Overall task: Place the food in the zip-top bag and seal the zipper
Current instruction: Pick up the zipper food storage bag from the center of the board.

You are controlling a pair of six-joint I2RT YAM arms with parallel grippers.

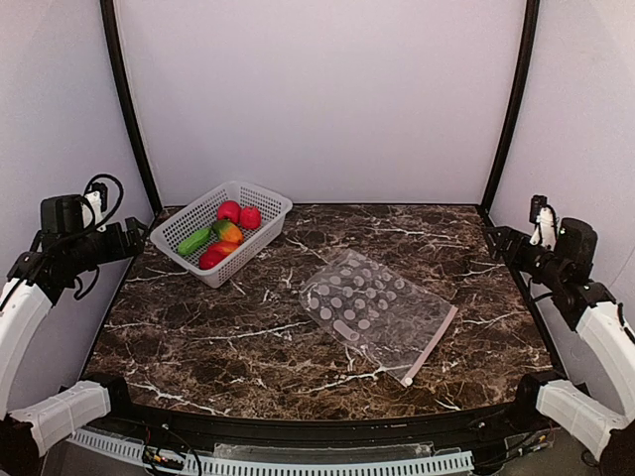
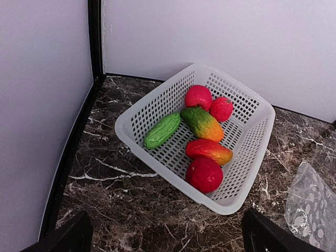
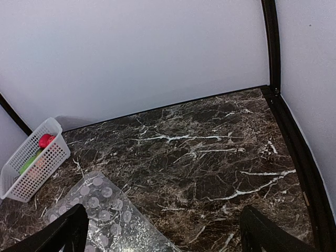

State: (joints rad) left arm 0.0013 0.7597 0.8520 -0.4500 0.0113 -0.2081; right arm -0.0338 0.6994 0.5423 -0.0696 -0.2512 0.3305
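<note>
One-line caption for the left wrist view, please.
Six toy foods in a white basket on the marble table, bag corner at right, open left gripper framing the bottom edge.

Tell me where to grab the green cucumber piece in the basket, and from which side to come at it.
Grip the cucumber piece across its narrow middle, coming straight down. It lies flat on the floor of the basket, whose walls block a sideways approach. Its long sides look clear; its far end nears the green-orange piece. The open left gripper seems best placed.
</note>
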